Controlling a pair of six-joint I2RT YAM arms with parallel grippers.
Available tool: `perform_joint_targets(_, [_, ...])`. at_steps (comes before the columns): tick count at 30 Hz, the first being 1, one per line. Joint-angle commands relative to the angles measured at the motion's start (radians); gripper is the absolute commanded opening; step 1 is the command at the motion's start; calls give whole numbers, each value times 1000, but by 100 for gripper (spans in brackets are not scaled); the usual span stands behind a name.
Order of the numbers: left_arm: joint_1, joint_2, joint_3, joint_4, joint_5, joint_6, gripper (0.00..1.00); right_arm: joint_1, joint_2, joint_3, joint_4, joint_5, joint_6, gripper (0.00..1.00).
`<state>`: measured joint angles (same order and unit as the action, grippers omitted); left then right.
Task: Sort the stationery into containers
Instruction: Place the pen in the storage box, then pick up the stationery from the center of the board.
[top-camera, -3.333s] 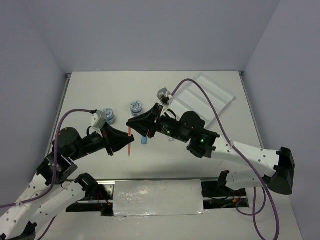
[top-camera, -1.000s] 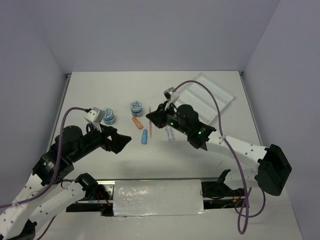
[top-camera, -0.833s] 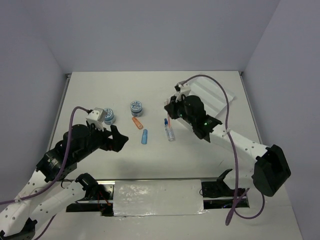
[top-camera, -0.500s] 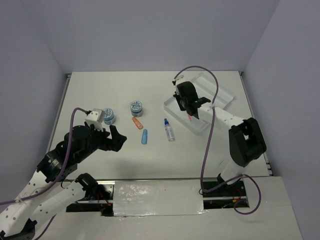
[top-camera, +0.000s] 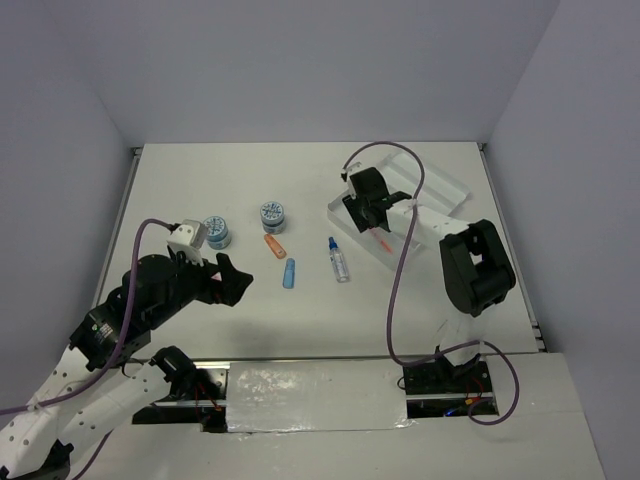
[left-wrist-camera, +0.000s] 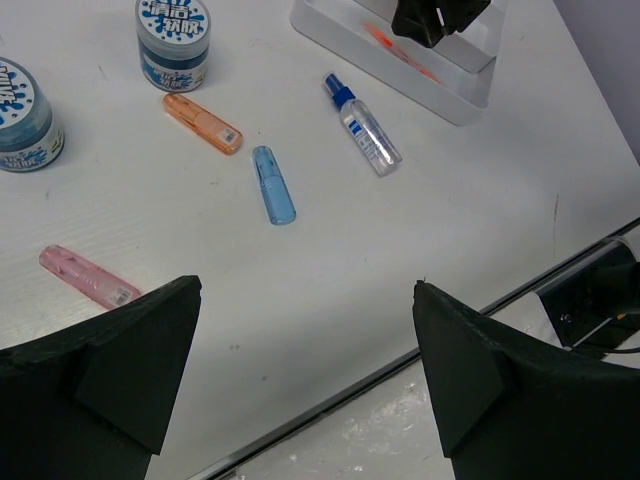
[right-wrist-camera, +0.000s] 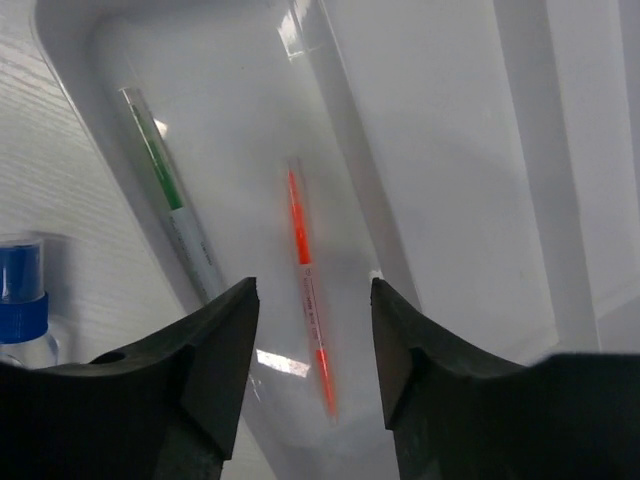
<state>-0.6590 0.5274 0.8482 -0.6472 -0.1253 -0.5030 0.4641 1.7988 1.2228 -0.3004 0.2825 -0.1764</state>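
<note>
Left pincer: spread, empty, high over the near-left worktop.
Unsorted: pink capsule, blue capsule, orange capsule, bottle and two tubs lie on the worktop.
Right pincer: released above the tray; half a second ago it gripped the orange pen.
Orange pen: now in the tray's near-left end compartment, beside a green-and-grey pen.
Meaning: pens appear sorted; six pieces remain.

Tray: smooth glossy white plastic, highlights seen on walls.
Table: matt white, fine ribbed grain seen.
Orange capsule, blue capsule, pink capsule: translucent plastic.
Bottle: clear plastic, opaque blue cap.
</note>
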Motion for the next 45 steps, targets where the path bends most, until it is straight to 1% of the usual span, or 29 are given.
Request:
perform_joint_targets(1, [-5, 2, -1, 50, 21, 4, 99, 1, -67, 46, -14, -55, 34, 58])
perform_joint_targets(4, [-5, 3, -1, 47, 21, 6, 99, 1, -150, 55, -29, -89, 74, 62])
perform_joint_targets(6, [-4, 0, -1, 49, 26, 4, 99, 11, -213, 70, -57, -106, 135, 64])
perform_joint_targets(8, [-5, -4, -3, 50, 27, 4, 99, 25, -289, 61, -82, -137, 245, 64])
perform_joint_targets(9, [-5, -6, -5, 52, 26, 4, 99, 48, -314, 20, -75, -163, 289, 64])
perform_joint_targets(10, [-5, -6, -3, 50, 24, 3, 99, 60, -338, -15, -37, -248, 323, 65])
perform_joint_targets(11, [-4, -6, -3, 50, 21, 3, 99, 77, -375, -51, -13, -272, 394, 72])
perform_joint_targets(12, [-4, -4, -3, 49, 18, 0, 99, 100, -383, -115, 10, -270, 431, 89])
perform_joint_targets(13, [-4, -3, -3, 47, 12, -2, 99, 154, -385, -135, 23, -219, 498, 94])
perform_joint_targets(15, [-4, 2, -1, 46, 7, -3, 99, 217, -362, -164, 24, -160, 541, 94])
perform_joint_targets(16, [-4, 5, -1, 44, 6, -3, 99, 287, -348, -166, 27, -132, 573, 94])
perform_joint_targets(17, [-4, 8, -1, 43, 4, -6, 99, 326, -316, -157, 30, -74, 587, 94])
perform_joint_targets(19, [-4, 11, -1, 41, -2, -8, 99, 389, -274, -137, 23, -28, 636, 94])
perform_joint_targets(20, [-4, 10, 0, 41, -2, -9, 99, 437, -222, -102, 14, 22, 659, 94])
perform_joint_targets(22, [-4, 10, 0, 40, -7, -9, 99, 464, -158, -57, -29, 47, 711, 92])
perform_joint_targets(23, [-4, 8, -1, 40, -7, -11, 99, 481, -88, -5, -42, 49, 719, 91])
perform_joint_targets(26, [-4, 3, -3, 41, -2, -11, 99, 516, 39, 99, -115, 76, 730, 90])
perform_joint_targets(28, [-4, 0, -3, 43, 3, -8, 99, 525, 95, 132, -140, 87, 736, 89])
perform_joint_targets(32, [-4, 9, -1, 44, 10, -3, 99, 527, 140, 158, -123, 69, 741, 86])
perform_joint_targets(35, [-4, 11, -1, 44, 13, -3, 99, 525, 183, 190, -141, 75, 730, 84])
perform_joint_targets(38, [-4, 5, -3, 47, 16, -3, 99, 530, 220, 213, -157, 73, 713, 74])
perform_joint_targets(40, [-4, -1, -3, 49, 19, -2, 99, 533, 244, 219, -157, 57, 701, 71])
perform_joint_targets(42, [-4, -4, -6, 49, 23, -2, 99, 535, 270, 225, -164, 37, 689, 65])
perform_joint_targets(44, [-4, -3, -5, 52, 24, 1, 99, 536, 281, 227, -177, 26, 684, 50])
perform_joint_targets(45, [-4, -1, -5, 50, 26, 1, 99, 538, 278, 213, -175, 23, 686, 46])
